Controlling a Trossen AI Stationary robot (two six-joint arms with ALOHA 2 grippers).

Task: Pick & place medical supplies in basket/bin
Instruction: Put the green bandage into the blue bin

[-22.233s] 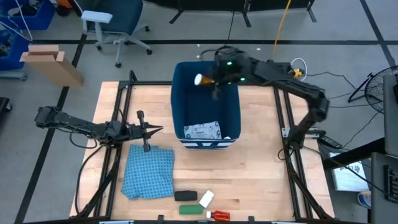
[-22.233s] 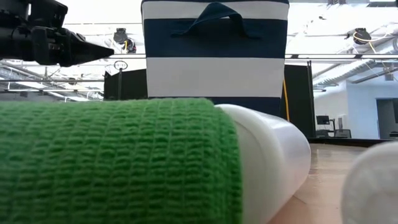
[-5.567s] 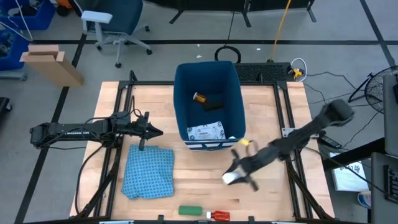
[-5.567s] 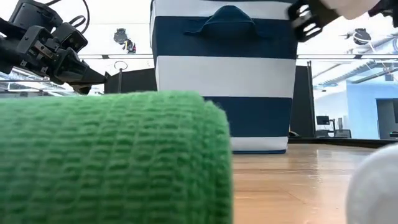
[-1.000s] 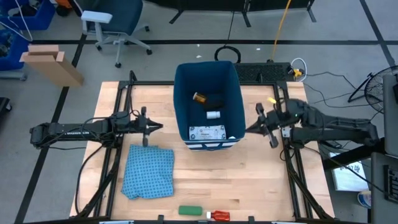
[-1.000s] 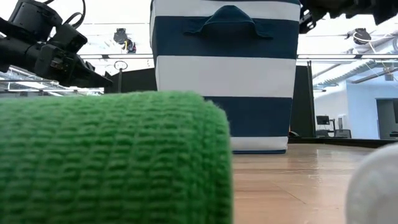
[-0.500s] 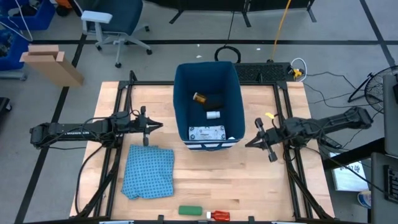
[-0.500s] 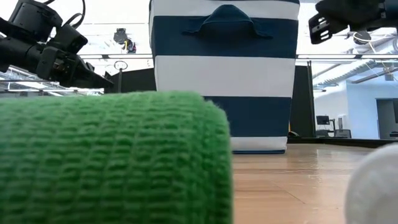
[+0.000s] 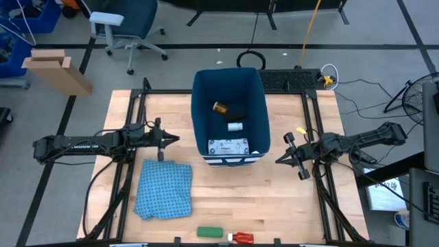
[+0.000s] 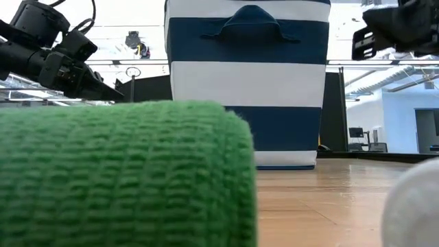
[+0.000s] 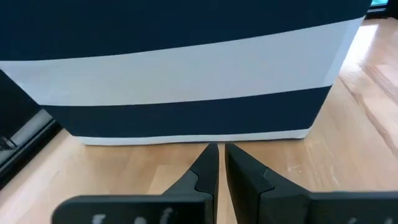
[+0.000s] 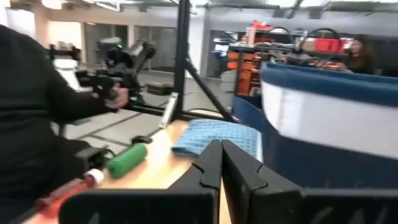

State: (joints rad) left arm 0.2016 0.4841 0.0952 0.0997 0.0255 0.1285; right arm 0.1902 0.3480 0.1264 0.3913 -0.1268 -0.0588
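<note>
The dark blue bin [image 9: 230, 116] stands mid-table, its white-striped short side [image 10: 247, 82] facing the near edge. Inside lie a white printed packet [image 9: 226, 146], a small white item [image 9: 235, 127], a black item [image 9: 238, 111] and an orange bottle [image 9: 219, 107]. A green oblong [image 9: 210, 232] and a red tube [image 9: 241, 237] lie at the near edge. My left gripper [image 9: 176, 140] hovers shut, left of the bin. My right gripper [image 9: 278, 160] hovers shut, right of the bin's near corner, holding nothing.
A blue patterned cloth [image 9: 164, 189] lies flat on the table, near and left of the bin. Black frame rails [image 9: 130, 171] run along both table sides. Bare wood lies between the bin and the green oblong. A white rounded thing [image 10: 415, 206] sits close to the low camera.
My right gripper has drawn back from the bin's right side, toward the table's near and right edges, with its arm folding back to the right. It is now shut and empty. The left arm has moved down a little, and the black item, the white item and the orange bottle are now in the bin.
</note>
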